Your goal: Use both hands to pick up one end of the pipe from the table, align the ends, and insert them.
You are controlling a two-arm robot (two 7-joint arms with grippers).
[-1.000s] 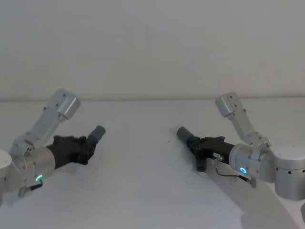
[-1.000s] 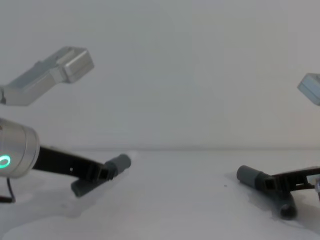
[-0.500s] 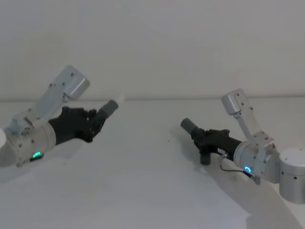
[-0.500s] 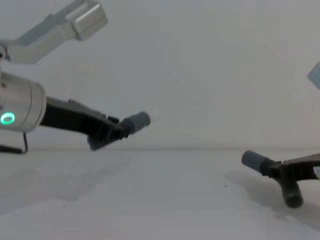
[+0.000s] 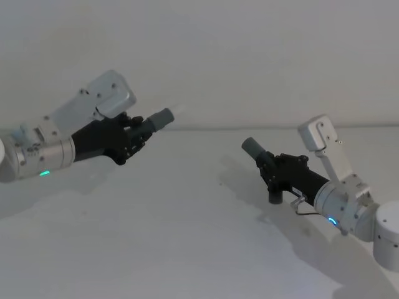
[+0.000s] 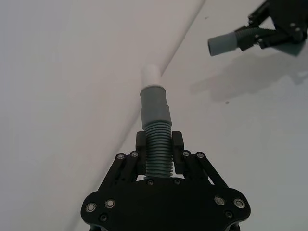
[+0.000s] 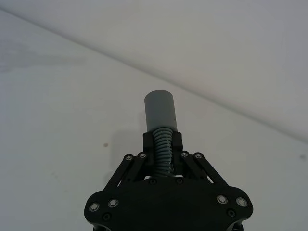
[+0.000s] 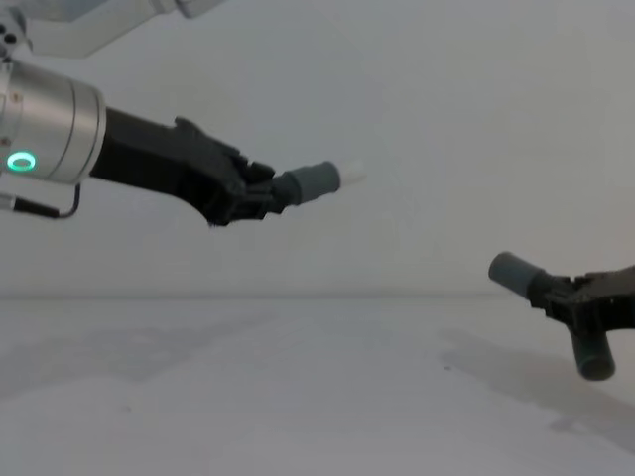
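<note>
Wide open gap between the short pipe (image 5: 159,118), left and high, and the curved pipe (image 5: 253,148), right and lower. Left gripper (image 5: 142,128) clamps its piece well above the table (image 5: 187,237); room to pass beneath. Right gripper (image 5: 269,167) clamps lower; the curved pipe's loose end hangs under it, close over the table.

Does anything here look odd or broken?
Nothing looks broken. The left gripper holds the short pipe piece high, the right gripper holds the curved piece lower; the two are far apart and not lined up.
</note>
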